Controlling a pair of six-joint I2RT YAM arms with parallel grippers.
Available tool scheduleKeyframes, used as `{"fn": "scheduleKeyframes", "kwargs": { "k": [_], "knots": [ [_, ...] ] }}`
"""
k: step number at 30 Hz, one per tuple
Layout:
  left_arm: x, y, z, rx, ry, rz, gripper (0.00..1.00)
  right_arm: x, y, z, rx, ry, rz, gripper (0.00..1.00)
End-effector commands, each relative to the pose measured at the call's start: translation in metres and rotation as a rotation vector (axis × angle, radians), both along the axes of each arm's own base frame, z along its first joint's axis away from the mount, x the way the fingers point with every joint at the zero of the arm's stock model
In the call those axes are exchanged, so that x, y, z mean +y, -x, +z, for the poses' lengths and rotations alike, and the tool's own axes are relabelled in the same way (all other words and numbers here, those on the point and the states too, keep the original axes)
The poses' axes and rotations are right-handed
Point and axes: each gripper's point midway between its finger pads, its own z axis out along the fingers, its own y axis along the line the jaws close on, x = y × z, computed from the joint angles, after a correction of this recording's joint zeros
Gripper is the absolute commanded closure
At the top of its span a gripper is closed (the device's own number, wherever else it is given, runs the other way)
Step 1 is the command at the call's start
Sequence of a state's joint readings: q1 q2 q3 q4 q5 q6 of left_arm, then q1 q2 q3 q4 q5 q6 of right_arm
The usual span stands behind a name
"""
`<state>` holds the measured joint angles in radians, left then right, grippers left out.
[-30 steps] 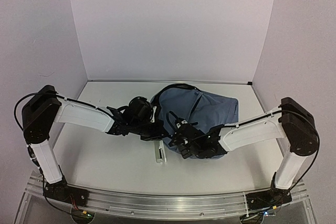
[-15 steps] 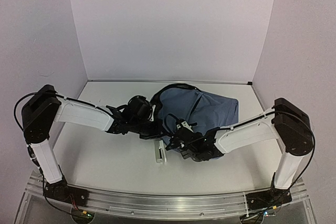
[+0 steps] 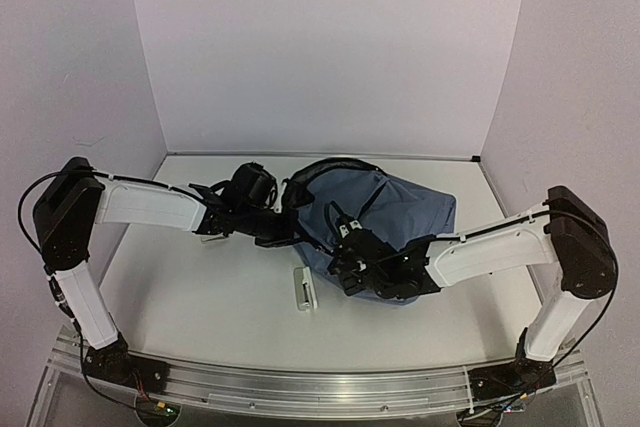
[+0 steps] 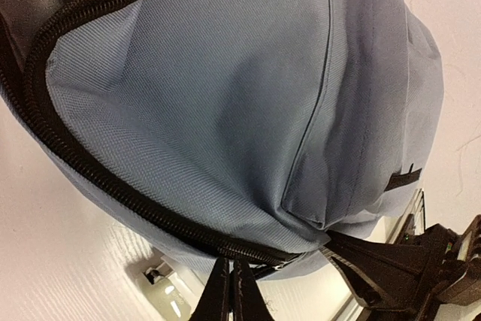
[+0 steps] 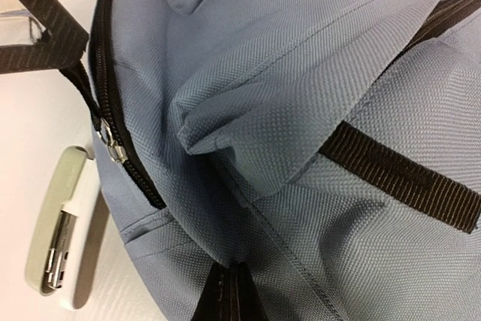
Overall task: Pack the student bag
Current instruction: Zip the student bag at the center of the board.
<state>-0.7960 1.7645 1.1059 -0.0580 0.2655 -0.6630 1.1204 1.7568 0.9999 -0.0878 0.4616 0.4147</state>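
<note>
The student bag (image 3: 395,212), a large slate-blue backpack with black zippers, lies at the middle right of the table. My left gripper (image 3: 296,234) is at its left edge. In the left wrist view the fingertips (image 4: 229,291) are shut right at the black zipper (image 4: 83,171) along the bag's rim. My right gripper (image 3: 343,265) is at the bag's near left corner. In the right wrist view its fingers (image 5: 231,295) are shut on a fold of blue fabric (image 5: 248,148), beside the zipper slider (image 5: 111,144).
A small white and grey device (image 3: 302,289) lies on the table just in front of the bag, also seen beside the bag (image 5: 64,223). A black strap (image 5: 406,178) crosses the bag's fabric. White walls close in the table's back and sides.
My right gripper has shut on the bag's fabric and barely moved. The left arm has drawn back and to the left, taking the bag's zipper edge with it.
</note>
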Motion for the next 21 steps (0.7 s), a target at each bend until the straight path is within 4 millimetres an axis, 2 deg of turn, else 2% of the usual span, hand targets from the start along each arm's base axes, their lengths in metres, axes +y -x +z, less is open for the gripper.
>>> {"fn": "scheduleKeyframes", "kwargs": {
  "k": [1,7,14,21],
  "knots": [
    [0.027,-0.05,0.05,-0.18,-0.019,0.076,1.0,-0.024,0.017,-0.015,0.078,0.071,-0.004,1.0],
    [0.031,-0.059,0.06,-0.219,-0.04,0.042,1.0,-0.028,0.02,-0.015,0.092,0.069,-0.009,1.0],
    [0.021,-0.065,0.074,-0.266,-0.039,-0.033,1.0,-0.031,0.025,-0.011,0.106,0.043,-0.008,1.0],
    [0.033,-0.093,0.075,-0.28,-0.106,0.0,1.0,-0.031,0.03,-0.005,0.126,0.01,0.0,1.0]
  ]
}}
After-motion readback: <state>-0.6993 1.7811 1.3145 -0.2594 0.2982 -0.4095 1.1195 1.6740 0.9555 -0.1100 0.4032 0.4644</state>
